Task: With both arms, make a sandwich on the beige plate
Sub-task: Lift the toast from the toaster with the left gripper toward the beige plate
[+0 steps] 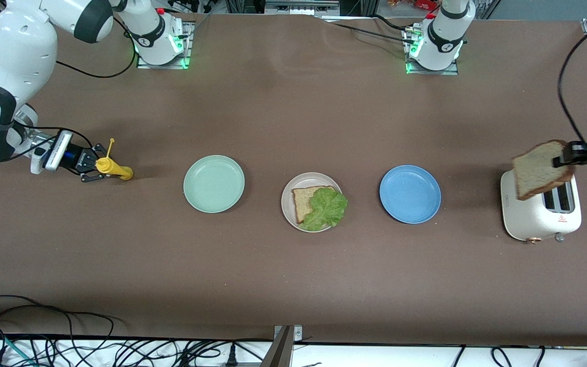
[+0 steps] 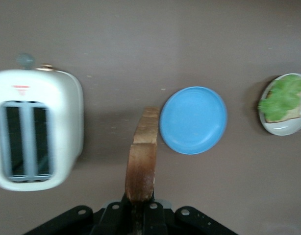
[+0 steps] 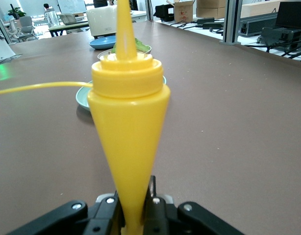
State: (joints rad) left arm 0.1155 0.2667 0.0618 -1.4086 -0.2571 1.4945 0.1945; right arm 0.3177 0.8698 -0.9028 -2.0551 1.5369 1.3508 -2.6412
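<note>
Brown table (image 1: 293, 117) — mint-green plate (image 1: 214, 183), beige plate (image 1: 292, 204), blue plate (image 1: 410, 193), white toaster (image 1: 540, 214) at the left arm's end

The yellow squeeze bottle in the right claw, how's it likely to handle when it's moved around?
The yellow squeeze bottle, gripped around its body by the right claw, looks like soft plastic, so it probably gives under pressure. Its smooth tapered body may slip. Held upright, it would likely tip over if released.
</note>
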